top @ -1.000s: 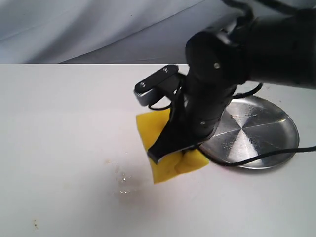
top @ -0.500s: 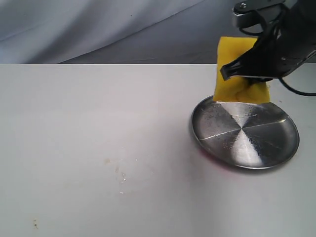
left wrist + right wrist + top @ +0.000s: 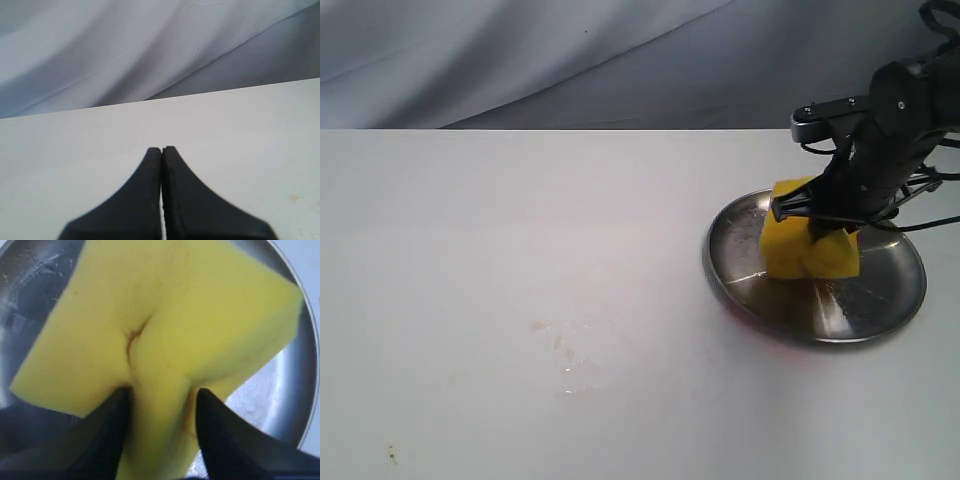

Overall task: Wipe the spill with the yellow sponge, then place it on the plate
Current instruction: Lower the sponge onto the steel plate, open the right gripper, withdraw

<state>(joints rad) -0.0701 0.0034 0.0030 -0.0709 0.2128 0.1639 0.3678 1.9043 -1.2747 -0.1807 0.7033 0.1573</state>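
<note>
Right wrist view: right claw (image 3: 160, 405) pinches sponge (image 3: 165, 330) mid-block, foam creased deep between jaws, so judged light, soft, springy, best gripped across the middle; sponge sits on plate (image 3: 285, 395) near centre, edging toward 10 o'clock in exterior view; left claw (image 3: 161, 150) closed, empty.

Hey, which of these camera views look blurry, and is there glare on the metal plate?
Exterior view: fairly sharp, bright streaky glare on the plate near the yellow sponge. Right wrist view: the right gripper is soft, too close to focus. Left wrist view: the left gripper blurs near the lens; lighting is even.
</note>
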